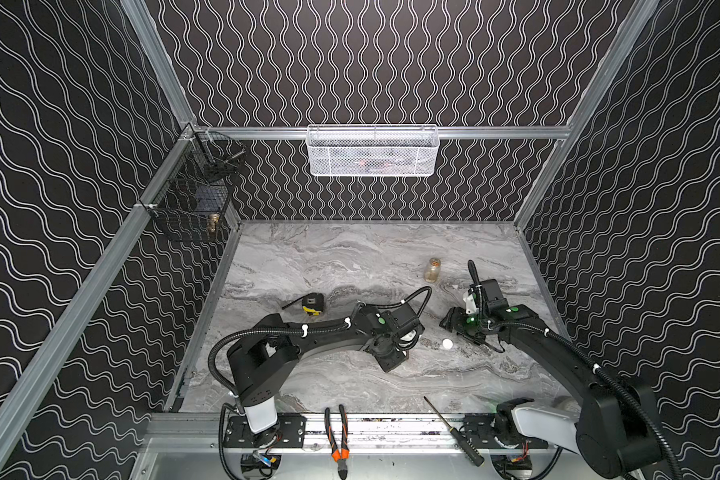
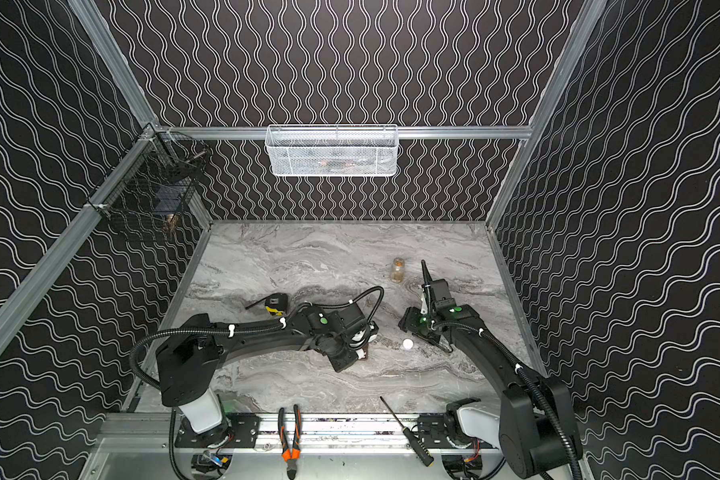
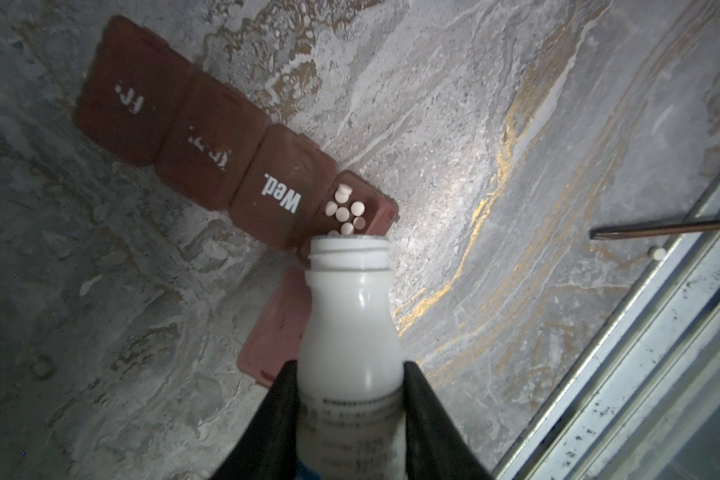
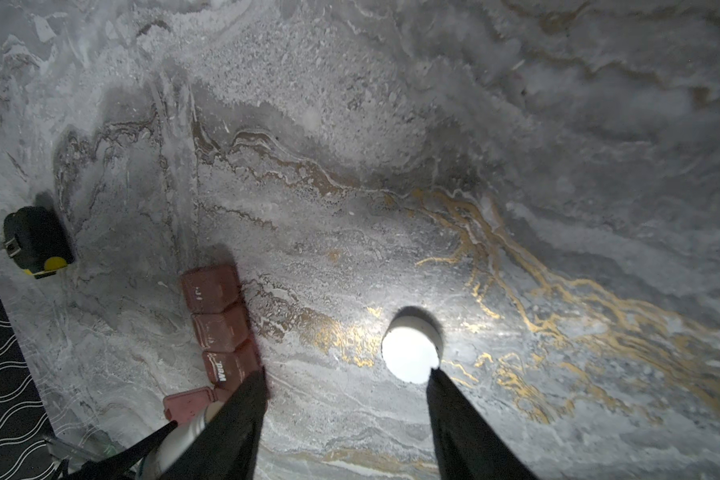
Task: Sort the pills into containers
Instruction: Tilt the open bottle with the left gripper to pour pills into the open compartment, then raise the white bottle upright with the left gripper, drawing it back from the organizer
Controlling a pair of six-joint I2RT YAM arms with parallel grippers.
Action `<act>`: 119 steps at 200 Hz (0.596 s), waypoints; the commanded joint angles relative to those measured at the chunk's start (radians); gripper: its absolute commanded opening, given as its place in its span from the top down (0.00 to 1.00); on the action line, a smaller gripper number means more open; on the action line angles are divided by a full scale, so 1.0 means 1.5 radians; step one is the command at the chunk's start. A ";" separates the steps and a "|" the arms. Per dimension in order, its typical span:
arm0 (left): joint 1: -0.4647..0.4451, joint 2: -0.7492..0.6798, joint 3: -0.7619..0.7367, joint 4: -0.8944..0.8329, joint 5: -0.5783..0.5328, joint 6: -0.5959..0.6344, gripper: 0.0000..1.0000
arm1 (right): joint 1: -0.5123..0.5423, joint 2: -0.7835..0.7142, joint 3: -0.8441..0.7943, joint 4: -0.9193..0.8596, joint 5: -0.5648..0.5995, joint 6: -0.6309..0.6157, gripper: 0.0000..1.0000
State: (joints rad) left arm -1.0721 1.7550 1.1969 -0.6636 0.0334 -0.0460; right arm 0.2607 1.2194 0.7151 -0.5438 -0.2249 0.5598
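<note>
Your left gripper is clamped on the white pill bottle, tipped over the pill organiser at lower centre in both top views. One open compartment holds pills; three lids are shut, so most sorting is left. Your right gripper gapes empty near the cap

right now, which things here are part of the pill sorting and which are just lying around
In the job: containers, pills, white bottle in the left gripper, white cap.
Lying about: tape measure, glass jar, pliers, screwdriver, white basket, black basket.
</note>
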 commanded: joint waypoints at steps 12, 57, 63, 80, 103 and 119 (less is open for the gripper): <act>0.001 -0.014 -0.014 0.045 0.005 0.003 1.00 | 0.000 0.000 0.004 0.000 0.006 -0.004 0.36; 0.000 -0.028 -0.045 0.087 0.013 0.001 1.00 | -0.002 0.001 0.006 -0.004 0.008 0.001 0.36; 0.000 -0.031 -0.050 0.093 0.012 0.000 1.00 | -0.001 0.001 0.006 -0.005 0.008 0.001 0.36; 0.000 -0.041 -0.062 0.106 0.010 -0.001 1.00 | -0.001 0.001 0.007 -0.006 0.008 0.004 0.36; -0.001 -0.055 -0.077 0.122 0.009 -0.001 1.00 | -0.001 0.000 0.011 -0.011 0.010 0.007 0.36; -0.001 -0.063 -0.087 0.133 0.009 0.000 1.00 | -0.001 0.001 0.015 -0.014 0.011 0.009 0.36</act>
State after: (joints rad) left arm -1.0737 1.6783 1.0832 -0.5106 0.0399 -0.0471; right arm 0.2596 1.2198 0.7227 -0.5491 -0.2211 0.5621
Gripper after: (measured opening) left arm 0.378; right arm 0.641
